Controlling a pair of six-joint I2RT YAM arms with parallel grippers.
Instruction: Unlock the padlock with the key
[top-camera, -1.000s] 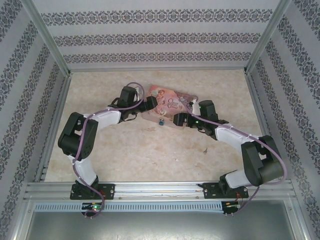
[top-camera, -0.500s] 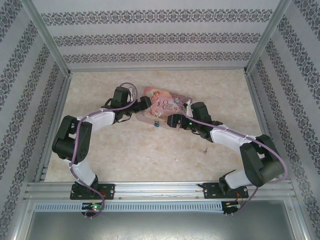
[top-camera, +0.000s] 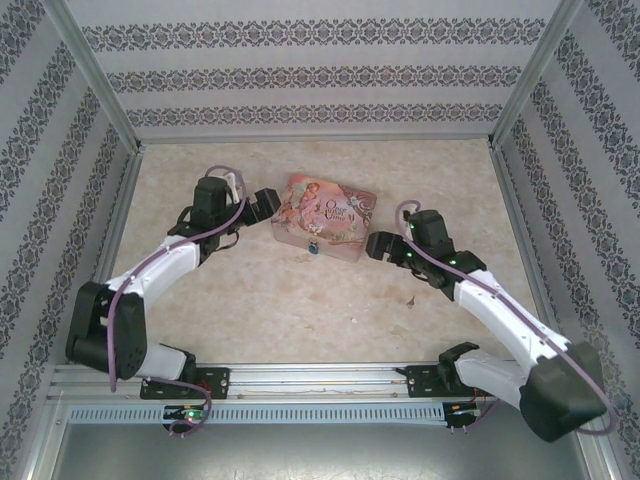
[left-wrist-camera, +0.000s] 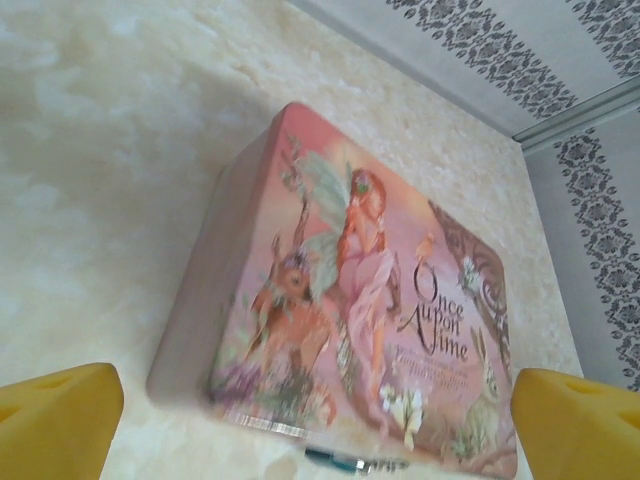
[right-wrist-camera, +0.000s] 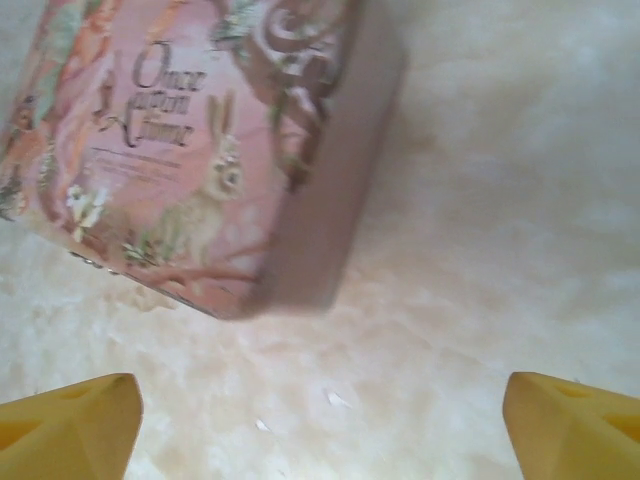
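Note:
The teal-blue padlock (top-camera: 314, 248) sits against the front edge of the pink tin (top-camera: 326, 212). In the left wrist view the padlock (left-wrist-camera: 335, 460) lies below the tin's lid (left-wrist-camera: 350, 290), with a blurred metal piece at its right end. I cannot tell whether that piece is the loop or the key. My left gripper (top-camera: 271, 202) stands open just left of the tin, its yellow fingers (left-wrist-camera: 60, 420) wide apart with nothing held. My right gripper (top-camera: 373, 245) stands open just right of the tin (right-wrist-camera: 180, 150), over bare table, fingers (right-wrist-camera: 570, 425) holding nothing.
A tiny dark sliver (top-camera: 411, 299) lies on the marbled table (top-camera: 300, 310) in front of the right forearm; it is too small to identify. White flecks (right-wrist-camera: 335, 398) dot the table below the right gripper. Patterned walls enclose the table on three sides.
Both grippers have drawn back from the padlock at the tin's front, the left one going left and the right one going right. The padlock stays by the tin.

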